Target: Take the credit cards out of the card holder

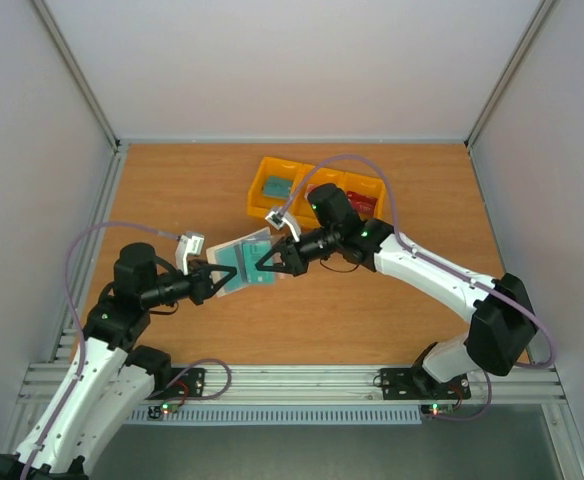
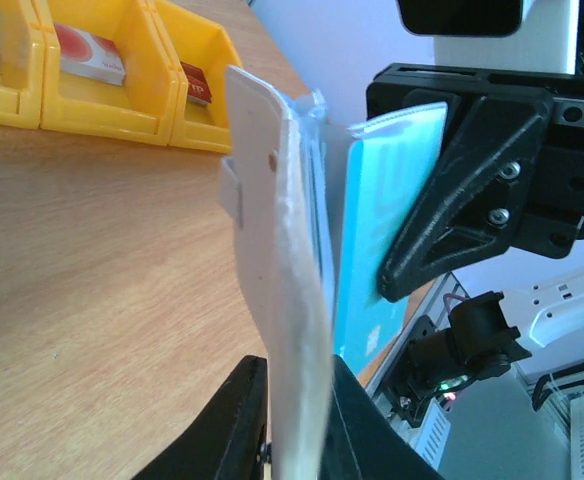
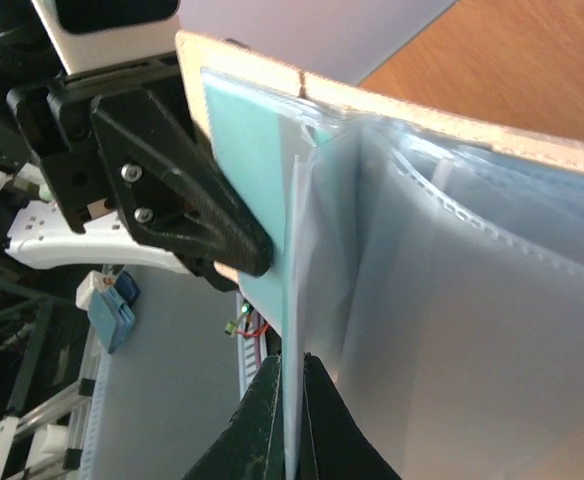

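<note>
Overhead: holder (image 1: 242,255) mid-air between left gripper (image 1: 215,281) and right gripper (image 1: 263,262); cards (image 1: 275,187) in tray (image 1: 264,163) behind | left wrist: left jaws clamped on holder's cream cover; three cards counted in tray; right jaws pinch clear sleeve, teal card (image 2: 387,220) still in it | right wrist: shows sleeves (image 3: 472,300), seemingly empty, but another teal card still in holder by left gripper.

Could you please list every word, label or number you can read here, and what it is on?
Nothing is legible.
Dark red card in the yellow tray: white marks, too blurred to read.
Red-and-white card: print too small to read.
Teal card and card holder: no print visible.
</note>
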`<state>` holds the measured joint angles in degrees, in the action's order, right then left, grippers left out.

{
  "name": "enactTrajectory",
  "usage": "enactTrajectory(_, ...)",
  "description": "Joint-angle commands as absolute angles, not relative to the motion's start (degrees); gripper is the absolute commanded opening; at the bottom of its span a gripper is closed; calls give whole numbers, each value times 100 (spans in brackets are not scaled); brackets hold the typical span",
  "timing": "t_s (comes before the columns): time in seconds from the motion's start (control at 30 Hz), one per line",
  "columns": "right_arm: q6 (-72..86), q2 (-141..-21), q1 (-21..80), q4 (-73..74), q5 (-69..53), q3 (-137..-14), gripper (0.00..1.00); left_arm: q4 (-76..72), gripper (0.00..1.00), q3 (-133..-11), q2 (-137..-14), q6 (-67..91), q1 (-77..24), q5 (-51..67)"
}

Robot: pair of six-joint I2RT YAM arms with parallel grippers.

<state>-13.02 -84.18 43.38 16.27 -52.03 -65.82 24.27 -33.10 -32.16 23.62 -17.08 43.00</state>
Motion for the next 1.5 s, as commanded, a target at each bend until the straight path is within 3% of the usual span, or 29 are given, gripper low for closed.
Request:
enactTrajectory(0.0,-1640,-8086,4305,1910,-5298,-6600,1,2410,12,-3432,-3150,2390,-1696,4249)
enactTrajectory(0.1,-1699,-8028,4289,2013,-5333,-6645,1,2414,2,-3396,-3168,2423,-1693,4300)
enactTrajectory(0.27,-1826,-7914,4097,2093,-5330,-6573,3,2585,0,-3455,-3171,2346,-1693,4276)
enactTrajectory(0.33,-1959,-7915,4058,2238,-4974,-6545,25,2694,0,-3527,-3217,2182,-1694,4264)
enactTrajectory(0.37,-2171,-7925,4059,2510,-4733,-6616,31,2794,0,-3591,-3263,2068,-1696,4204)
enactTrajectory(0.5,-3406,-7629,4059,3775,-3498,-7097,47,3477,0,-4089,-3473,1195,-1691,3665)
enactTrajectory(0.57,-3969,-7237,4059,3858,-2909,-7140,51,3813,0,-4467,-3623,441,-1743,4109)
enactTrajectory(0.7,-4938,-6622,4161,3705,-2663,-7263,50,5326,0,-5801,-4393,-1086,-2055,3447)
enactTrajectory(0.8,-5783,-6595,4797,3428,-2562,-7257,50,6591,0,-6881,-5264,-2191,-2302,2777)
enactTrajectory(1.0,-7717,-7009,5905,2363,-2134,-6949,53,8796,0,-8724,-7269,-2844,-2503,2039)
enactTrajectory(1.13,-8149,-7585,6049,2670,-2231,-7567,50,8625,0,-8847,-7287,-2593,-2658,2148)
enactTrajectory(1.2,-8279,-7834,6056,2971,-1956,-7728,44,8639,0,-8886,-7260,-2493,-2672,2476)
enactTrajectory(1.37,-8959,-7892,6056,2028,-1183,-6984,28,8868,0,-8876,-7259,-2374,-2672,3605)
enactTrajectory(1.47,-9218,-8084,6056,1930,-1004,-7025,26,8874,0,-8849,-7255,-2336,-2689,3863)
